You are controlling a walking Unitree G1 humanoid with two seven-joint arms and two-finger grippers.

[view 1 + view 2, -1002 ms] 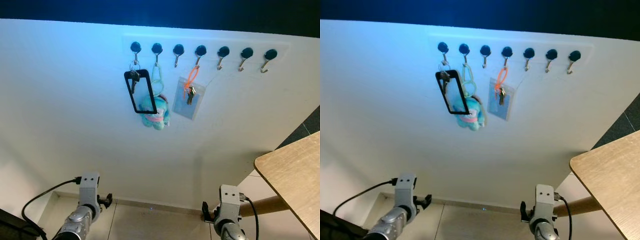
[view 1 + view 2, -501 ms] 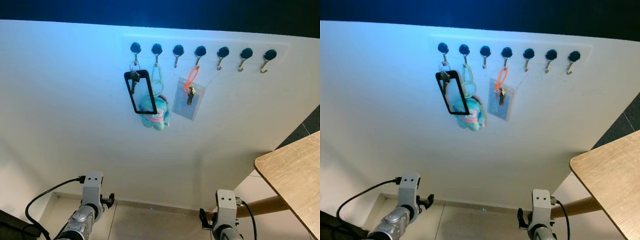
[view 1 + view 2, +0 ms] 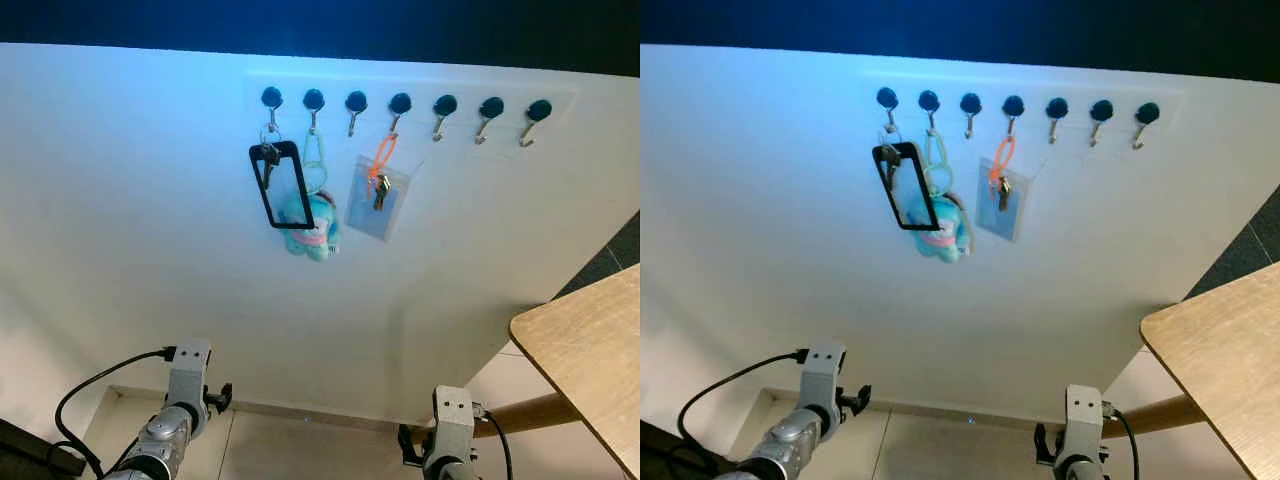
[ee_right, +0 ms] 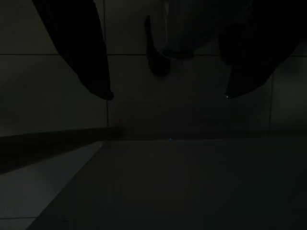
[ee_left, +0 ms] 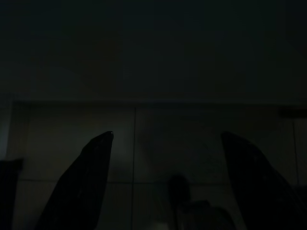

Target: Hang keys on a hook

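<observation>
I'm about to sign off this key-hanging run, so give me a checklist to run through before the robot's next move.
1. Keys on a hook: ok. A key set with a black tag hangs from the leftmost hook.
2. Other hangings undisturbed: ok. The teal plush keychain and the clear pouch with orange loop each hang from their own hook.
3. Left gripper released: ok. Fingers apart, nothing between them.
4. Right gripper released: ok. Fingers apart, pointing at the floor.
5. Arms away from the wall rack: ok. Both hang low.
6. Wooden table on the right, room for turning: cannot tell.
</observation>
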